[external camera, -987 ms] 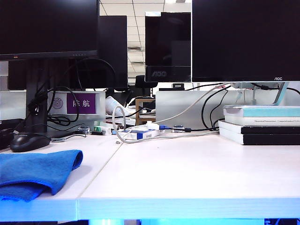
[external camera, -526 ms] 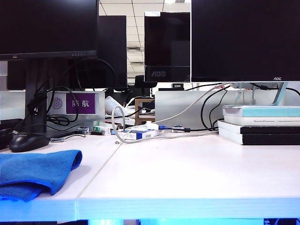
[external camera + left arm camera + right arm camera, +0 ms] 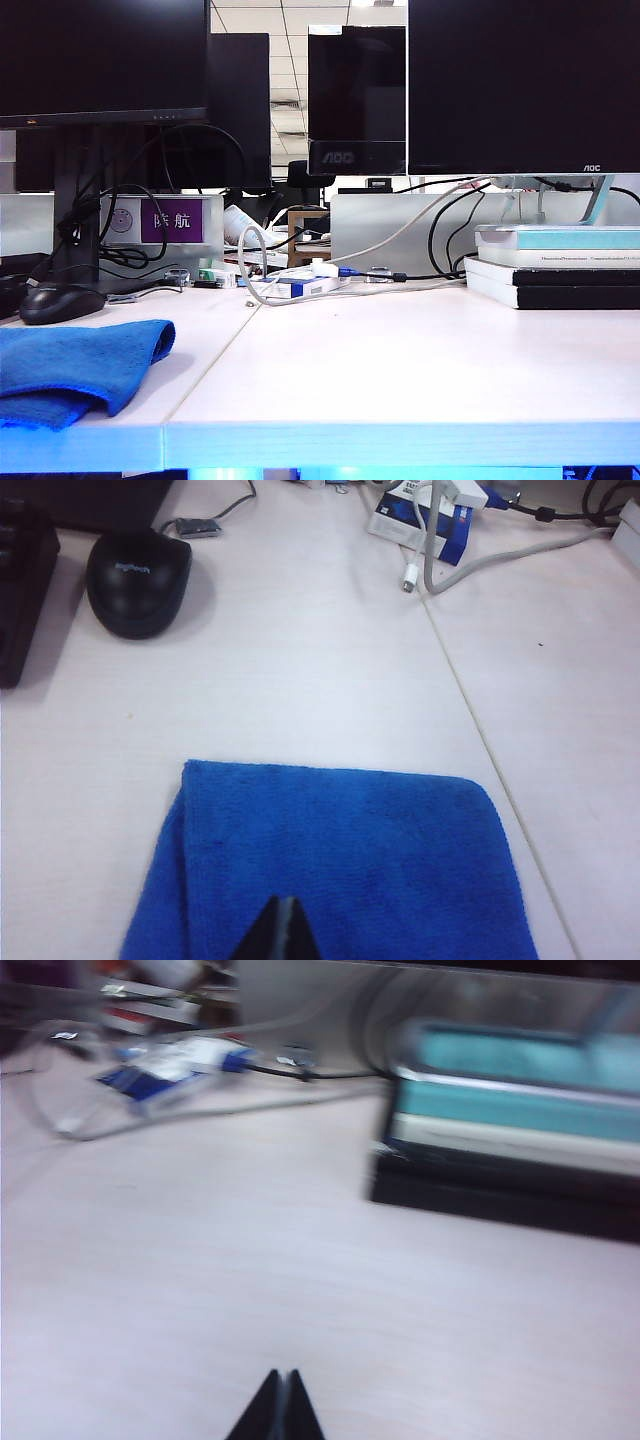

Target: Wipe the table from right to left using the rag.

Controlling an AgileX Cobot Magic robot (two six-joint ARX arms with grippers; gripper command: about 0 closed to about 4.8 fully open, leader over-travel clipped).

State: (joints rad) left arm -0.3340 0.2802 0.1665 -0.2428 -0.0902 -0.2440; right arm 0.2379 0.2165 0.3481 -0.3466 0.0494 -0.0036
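The blue rag (image 3: 75, 375) lies in thick folds at the front left of the white table (image 3: 400, 370), near its front edge. No arm shows in the exterior view. In the left wrist view the rag (image 3: 330, 870) spreads under my left gripper (image 3: 284, 902), whose jaws are pressed together well above the cloth with nothing visibly between them. My right gripper (image 3: 283, 1374) is shut and empty over bare table (image 3: 250, 1260), far from the rag. That view is blurred.
A black mouse (image 3: 60, 302) sits just behind the rag, with a dark object (image 3: 20, 590) beside it. Cables and a blue-white box (image 3: 300, 287) lie mid-back. Stacked books (image 3: 560, 270) stand at the back right under the monitors (image 3: 520, 85). A seam (image 3: 480, 730) runs beside the rag.
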